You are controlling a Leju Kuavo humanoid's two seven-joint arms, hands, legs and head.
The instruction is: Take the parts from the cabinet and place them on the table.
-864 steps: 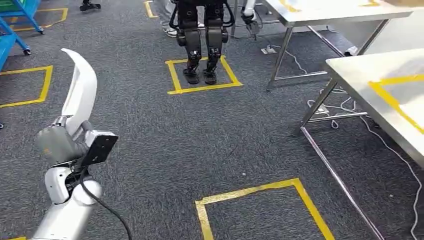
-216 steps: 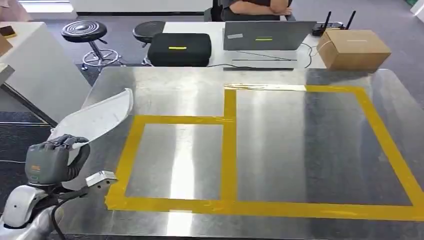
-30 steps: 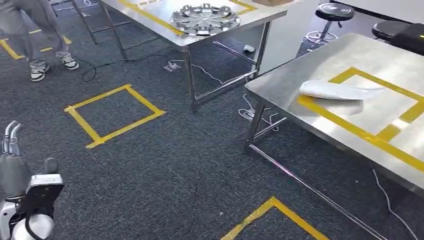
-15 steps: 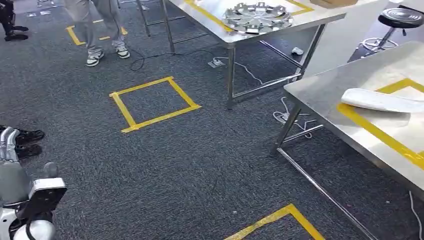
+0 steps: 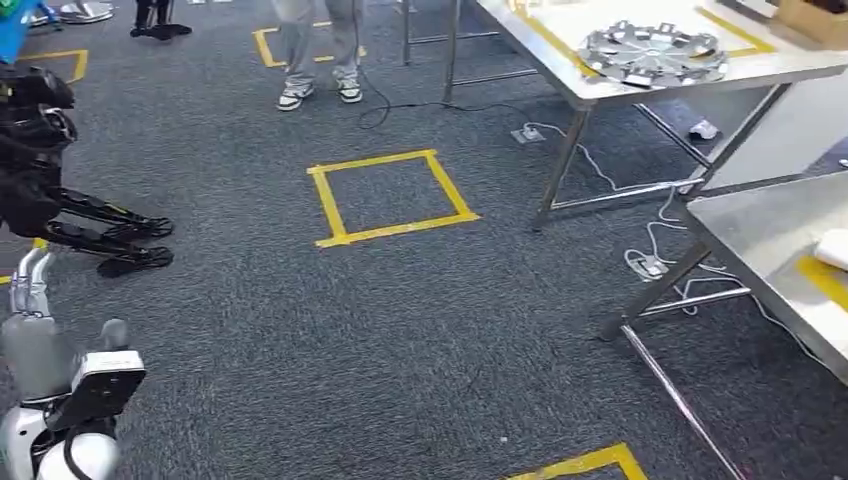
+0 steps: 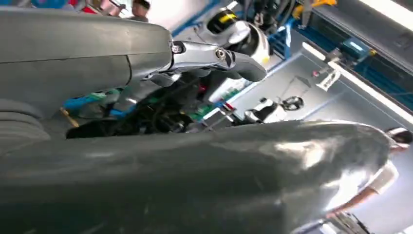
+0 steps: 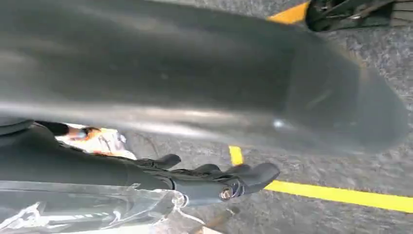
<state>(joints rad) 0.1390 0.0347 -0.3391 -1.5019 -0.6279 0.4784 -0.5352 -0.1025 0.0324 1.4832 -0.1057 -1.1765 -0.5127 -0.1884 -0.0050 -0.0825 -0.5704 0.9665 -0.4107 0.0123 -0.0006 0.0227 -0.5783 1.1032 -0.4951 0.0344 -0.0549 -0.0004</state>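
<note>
Grey carpet underfoot. White part (image 5: 835, 247) lies on worktop (image 5: 770, 240) at right: likely light, stiff, slick; best gripped along an edge. My left robot hand (image 5: 30, 300) hangs empty, fingers apart.

Bright even light, wrist views blurred — glare

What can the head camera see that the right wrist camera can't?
Head view: a silver wheel cover on a far metal table, a person's legs, a black robot at the left, a white part on the near table, and the robot's left hand, holding nothing. Right wrist view: the right hand up close, its dark fingers stretched out and empty. Both: grey carpet with yellow tape on it.
</note>
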